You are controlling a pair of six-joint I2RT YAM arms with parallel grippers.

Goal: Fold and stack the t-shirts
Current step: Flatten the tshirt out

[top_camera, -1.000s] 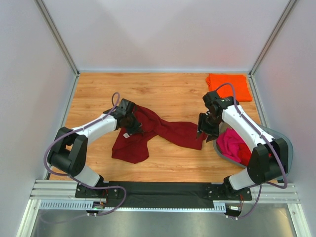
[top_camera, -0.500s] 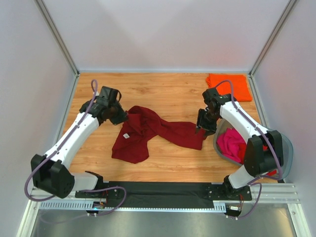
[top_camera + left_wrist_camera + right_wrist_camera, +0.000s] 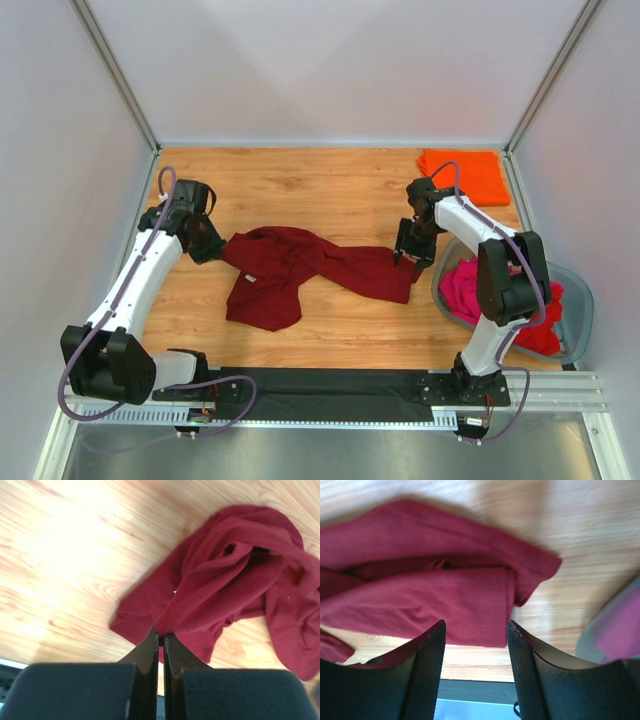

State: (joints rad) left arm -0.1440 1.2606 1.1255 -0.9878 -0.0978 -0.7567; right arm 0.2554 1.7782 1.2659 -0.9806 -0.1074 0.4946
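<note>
The left gripper (image 3: 206,242) is clamped on an edge of the maroon t-shirt (image 3: 290,265). In the left wrist view its fingertips (image 3: 154,639) are pressed together with a fold of cloth pinched at their tips. Over the last second this arm has swung outward toward the left side of the wooden tabletop (image 3: 330,190), dragging that edge with it. The shirt was bunched under the gripper near the middle of the table and now reaches further left, with its upper part pulled flatter.

The right gripper (image 3: 414,250) has come down and sits over the shirt's right end, beside the grey plastic tub (image 3: 578,300). Its fingers (image 3: 425,670) stand apart with the hemmed end of the cloth showing between them, and nothing looks gripped. The stretch therefore appears one-sided: the left arm pulls while the right end only lies on the table.

The garment is still a twisted band with a crumpled lobe toward the near edge — not spread enough to fold. The likely need is for the right jaws to close on the right end so the cloth can be tensioned flat.

Elsewhere, an orange t-shirt (image 3: 462,175) lies folded at the far right corner, and the magenta-pink t-shirt (image 3: 468,288) and red t-shirt (image 3: 540,338) wait in the tub — much of the task remains.
</note>
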